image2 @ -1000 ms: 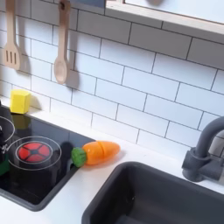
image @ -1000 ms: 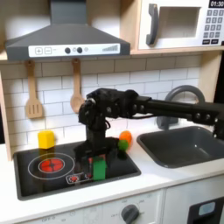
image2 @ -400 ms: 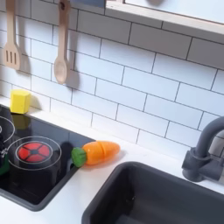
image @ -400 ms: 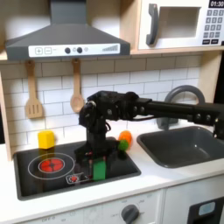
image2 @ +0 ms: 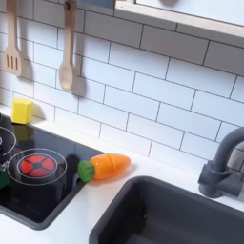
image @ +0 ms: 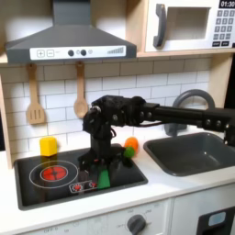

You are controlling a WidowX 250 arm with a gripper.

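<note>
Glossy black stovetop (image: 55,188), wooden spoon (image2: 67,57), smooth plastic carrot (image2: 105,166)

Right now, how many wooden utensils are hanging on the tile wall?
2. A slotted wooden spatula hangs at the first exterior view's left, and a wooden spoon hangs just right of it, under the range hood. Both exterior views show them.

Gripper (image: 103,172) low over stove (image: 41,184) — green block (image: 105,177) at fingers (grip unclear), carrot (image: 131,144) nr.
</note>
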